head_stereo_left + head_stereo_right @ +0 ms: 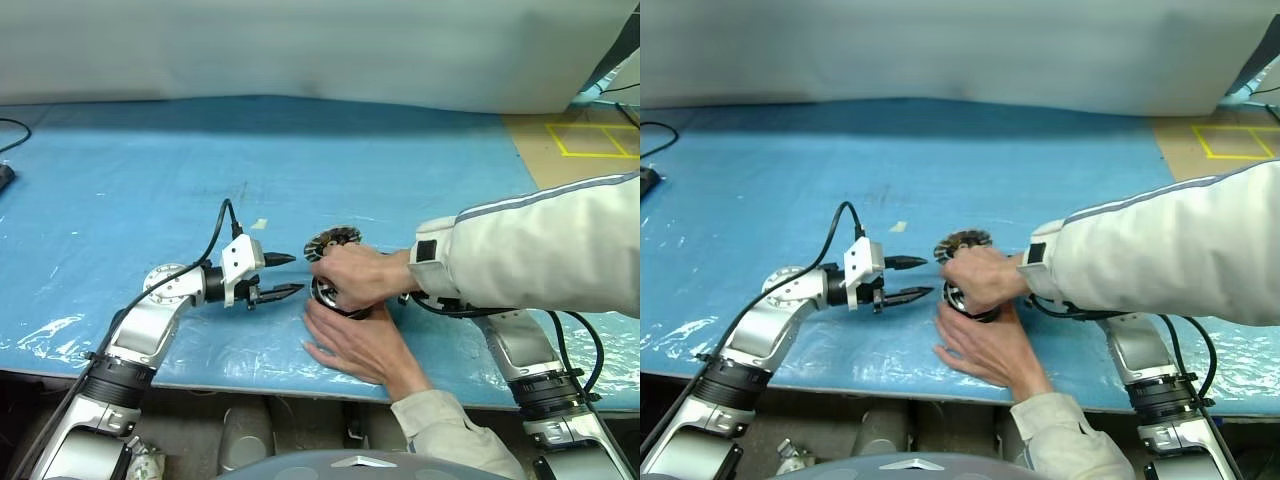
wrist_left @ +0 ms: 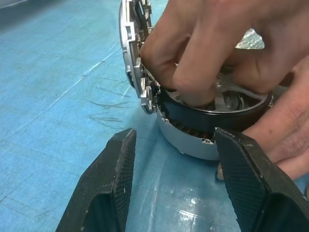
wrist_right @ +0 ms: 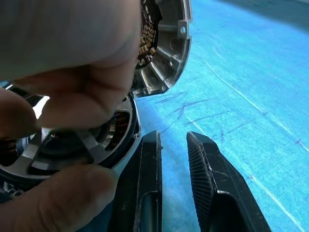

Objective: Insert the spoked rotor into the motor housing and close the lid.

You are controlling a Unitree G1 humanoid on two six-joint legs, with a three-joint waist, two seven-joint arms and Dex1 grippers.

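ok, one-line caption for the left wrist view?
Person's hand presses the spoked rotor into the motor housing, lid tilted alongside, open left pincer facing them.

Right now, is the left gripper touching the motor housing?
Apart. In the left wrist view, the left gripper has open jaws short of the motor housing, with blue table cover showing between.

Two person's hands block your way to the motor housing [image 2: 193, 137]. One hand [image 1: 350, 275] presses on the spoked rotor [image 2: 227, 104] from above, and the other hand [image 1: 362, 345] lies flat on the near side. The lid [image 1: 332, 241] stands on edge against the far side. Your left gripper [image 1: 288, 275] has a small free gap to its right. The blue table cover [image 1: 150, 180] far and left is wide open.
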